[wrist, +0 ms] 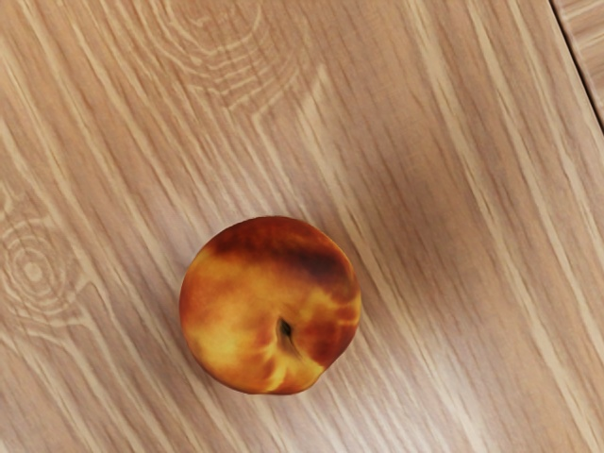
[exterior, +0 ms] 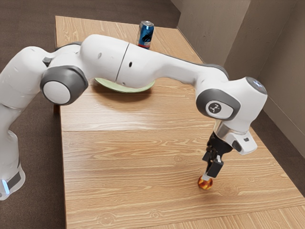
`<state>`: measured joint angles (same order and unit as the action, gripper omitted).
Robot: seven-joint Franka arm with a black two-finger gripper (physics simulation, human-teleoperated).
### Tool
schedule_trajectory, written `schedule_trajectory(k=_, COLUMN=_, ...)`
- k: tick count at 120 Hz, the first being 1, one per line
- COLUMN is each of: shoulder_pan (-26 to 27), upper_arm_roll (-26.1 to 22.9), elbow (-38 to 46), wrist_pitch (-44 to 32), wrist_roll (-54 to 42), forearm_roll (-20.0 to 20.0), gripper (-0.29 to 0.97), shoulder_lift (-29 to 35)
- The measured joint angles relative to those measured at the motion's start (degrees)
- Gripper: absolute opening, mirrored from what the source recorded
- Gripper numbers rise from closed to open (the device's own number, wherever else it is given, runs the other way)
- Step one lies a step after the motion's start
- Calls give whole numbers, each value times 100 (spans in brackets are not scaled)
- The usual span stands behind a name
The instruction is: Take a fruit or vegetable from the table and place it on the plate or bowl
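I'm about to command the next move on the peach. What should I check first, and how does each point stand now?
1. Gripper over the peach: ok, it hangs right above it, and the wrist view has the peach near its middle.
2. Peach off the table: not ok, it seems to lie on the wood.
3. Hold on the peach secured: cannot tell.
4. Plate free to receive: cannot tell, the arm hides most of it.
5. Can out of the way: ok, it stands upright beyond the plate, far from the peach.
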<state>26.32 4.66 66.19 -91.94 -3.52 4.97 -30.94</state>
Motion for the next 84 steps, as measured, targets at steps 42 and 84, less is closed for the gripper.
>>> schedule_trajectory(k=42, shoulder_pan=681, upper_arm_roll=477, elbow=1088, wrist_pitch=-790, wrist_roll=134, forearm_roll=-36, gripper=66, shoulder_lift=587)
schedule_trajectory(k=84, shoulder_pan=448, upper_arm_roll=520, elbow=1097, wrist_pitch=-1587, wrist_roll=225, forearm_roll=-18, gripper=66, shoulder_lift=195)
